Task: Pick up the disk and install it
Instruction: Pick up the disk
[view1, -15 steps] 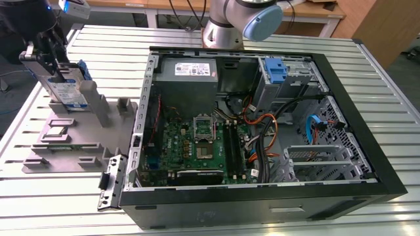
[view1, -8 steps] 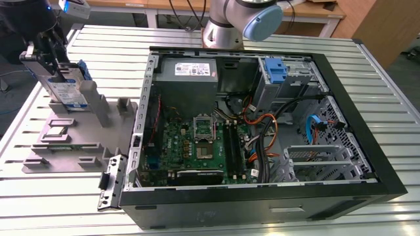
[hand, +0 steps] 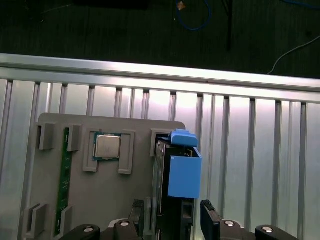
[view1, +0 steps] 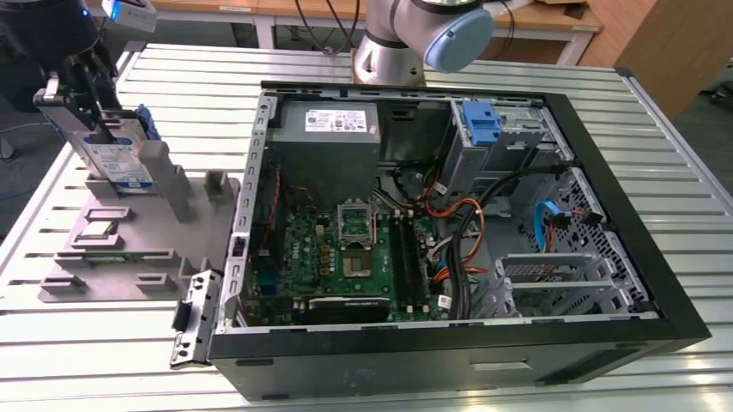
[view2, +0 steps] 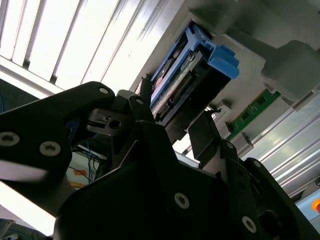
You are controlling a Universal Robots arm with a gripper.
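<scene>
Tabletop of slatted metal (view1: 675, 154) is seen under everything, and on it an open computer case (view1: 641, 330) is laid on its side, its far corner inside the exterior view's right edge. Behind the case the robot arm (view1: 424, 34) is cropped by the upper edge, so its links cannot be followed. At the exterior view's left a grey holder tray (view1: 137, 249) is placed just beside the case. The disk (view1: 120, 163) is stood upright in a slot of that tray. Its lower end is hidden by the slot walls and its upper part is covered by the dark gripper (view1: 81, 99), whose body is lost in shadow at the corner. In the first wrist view the fingers (hand: 211, 217) are held apart on either side of the disk, one on each flat face, and a narrow gap is seen beside at least one of them. Whether the other one touches cannot be made out. The blue rail (hand: 184, 172) is seen along the disk's edge. A processor chip (hand: 107, 146) and a memory stick (hand: 63, 180) are seated in other tray slots.
</scene>
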